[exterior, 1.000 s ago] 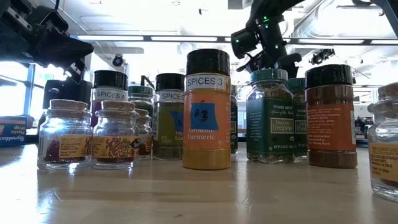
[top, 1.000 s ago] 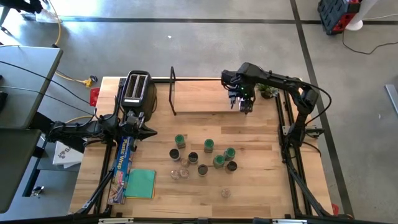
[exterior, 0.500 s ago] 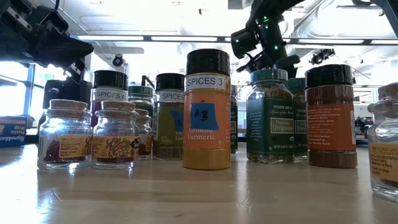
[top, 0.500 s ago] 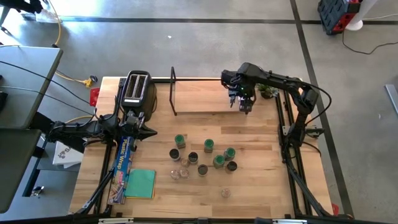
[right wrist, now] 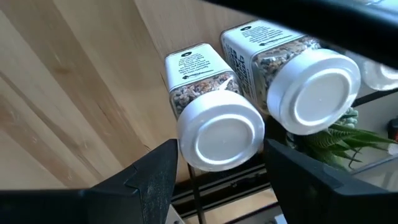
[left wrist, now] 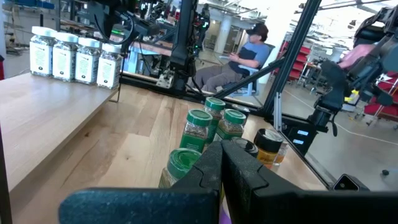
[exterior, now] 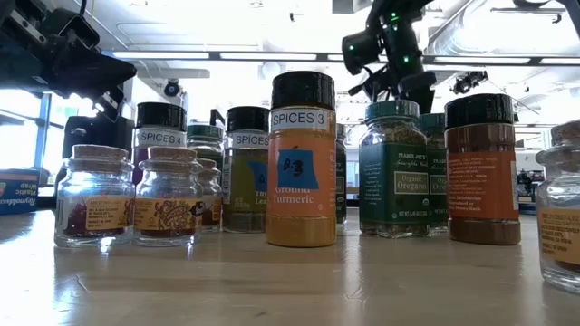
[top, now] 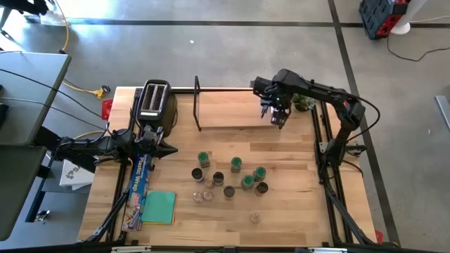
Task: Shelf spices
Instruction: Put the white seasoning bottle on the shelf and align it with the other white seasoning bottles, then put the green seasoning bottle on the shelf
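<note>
Meanwhile the right gripper [top: 280, 117] has drifted slightly toward the right end of the shelf [top: 225, 111] compared with a second ago, and in the low view it sits a little higher; nothing else has moved. Its fingers [right wrist: 155, 180] are spread apart, straddling a white-lidded jar [right wrist: 214, 134] that stands on the shelf board; whether they touch it cannot be told. A second white-lidded jar [right wrist: 311, 90] stands just beside the first, and the left wrist view shows four white-lidded jars [left wrist: 74, 57] in a row at that end of the shelf. The left gripper [top: 166, 148] rests at the left side of the worktop [top: 295, 218], fingers clenched on nothing, near the toaster [top: 153, 104]. The worktop is pale wooden planks on a black frame, over a grey concrete floor. On it, forward of the shelf, stands a loose cluster of spices [top: 232, 179]: from above about eleven jars can be counted, four with green lids, three or four with dark lids, the rest clear glass. A green pad [top: 159, 207] and a long plastic-wrap box [top: 138, 186] lie at the left front. A small potted plant [top: 304, 102] sits just past the shelf's right end. Beyond the worktop, a person [left wrist: 245, 53] sits in a chair in a workshop room.
</note>
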{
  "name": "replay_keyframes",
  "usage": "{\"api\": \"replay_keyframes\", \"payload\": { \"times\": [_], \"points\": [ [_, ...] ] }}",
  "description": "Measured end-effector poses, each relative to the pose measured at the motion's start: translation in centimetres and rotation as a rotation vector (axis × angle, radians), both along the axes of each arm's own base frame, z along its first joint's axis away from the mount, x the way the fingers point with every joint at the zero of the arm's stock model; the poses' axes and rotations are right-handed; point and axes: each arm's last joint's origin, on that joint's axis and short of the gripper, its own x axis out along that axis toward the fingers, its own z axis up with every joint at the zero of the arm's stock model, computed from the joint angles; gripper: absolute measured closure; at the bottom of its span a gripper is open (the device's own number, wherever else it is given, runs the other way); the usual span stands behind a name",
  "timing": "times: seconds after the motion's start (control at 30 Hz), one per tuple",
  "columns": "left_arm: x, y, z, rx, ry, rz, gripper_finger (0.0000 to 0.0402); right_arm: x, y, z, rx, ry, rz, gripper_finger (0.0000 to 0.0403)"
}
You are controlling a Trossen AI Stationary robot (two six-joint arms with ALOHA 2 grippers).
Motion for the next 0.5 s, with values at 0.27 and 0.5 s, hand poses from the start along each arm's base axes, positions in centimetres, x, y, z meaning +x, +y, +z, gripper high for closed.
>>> {"api": "replay_keyframes", "payload": {
  "times": [0.27, 0.5],
  "points": [
    [0.0, 0.0, 0.0, 0.000, 0.000, 0.000, 0.0401, -0.8, 0.5, 1.6, -0.041, -0.069, -0.040, 0.0171],
    [0.0, 0.0, 0.0, 0.000, 0.000, 0.000, 0.0401, -1.2, 0.7, 3.2, -0.110, -0.190, -0.087, 0.0171]
  ]
}}
